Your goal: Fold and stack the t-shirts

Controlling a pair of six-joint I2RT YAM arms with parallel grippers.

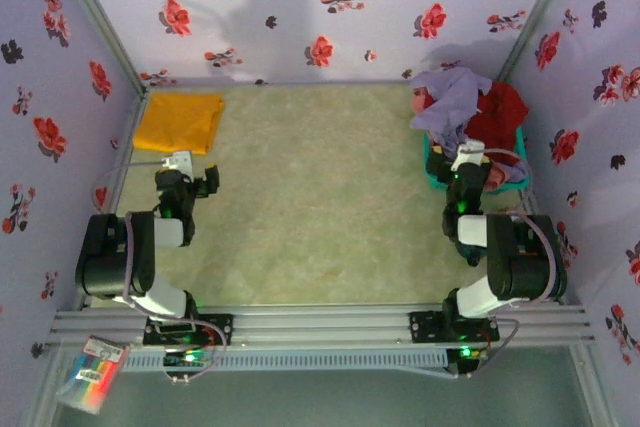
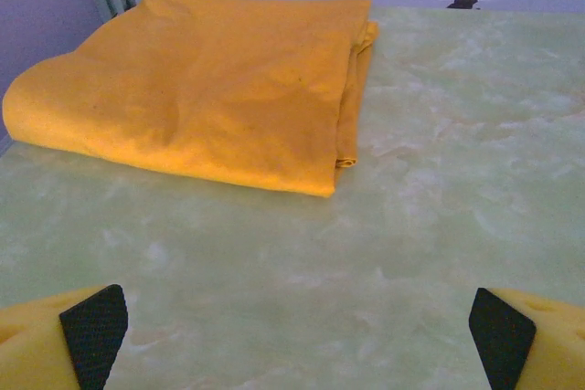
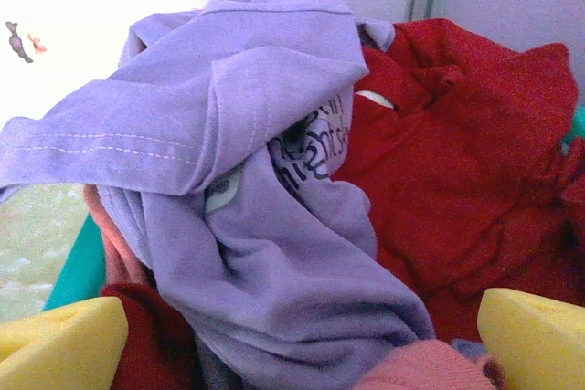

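So the right tool [image 3: 302, 340] is hanging just over the teal basket [image 3: 78, 271] with its yellow fingers spread wide and nothing between them, looking like it's lining up to dig in. The lavender t-shirt [image 3: 228, 134] is sitting crumpled on top of the basket's pile and spilling over the rim, so my guess is that one's coming out next simply because it's the easiest to reach. The red t-shirt [image 3: 457, 152] is bunching up beside and under it inside the basket, and a bit of the pink t-shirt [image 3: 420, 367] is poking out at the near edge of the basket. Well across the surface [image 1: 320, 197] from the basket, the left tool [image 2: 297, 335] is also sitting wide apart and empty, hovering low over bare surface. Just past it, in the corner opposite the basket, the orange-yellow t-shirt [image 2: 210, 89] is lying folded flat. It's probably parked there as the bottom of the stack, since it's the big one and it's leaving the middle free for folding.
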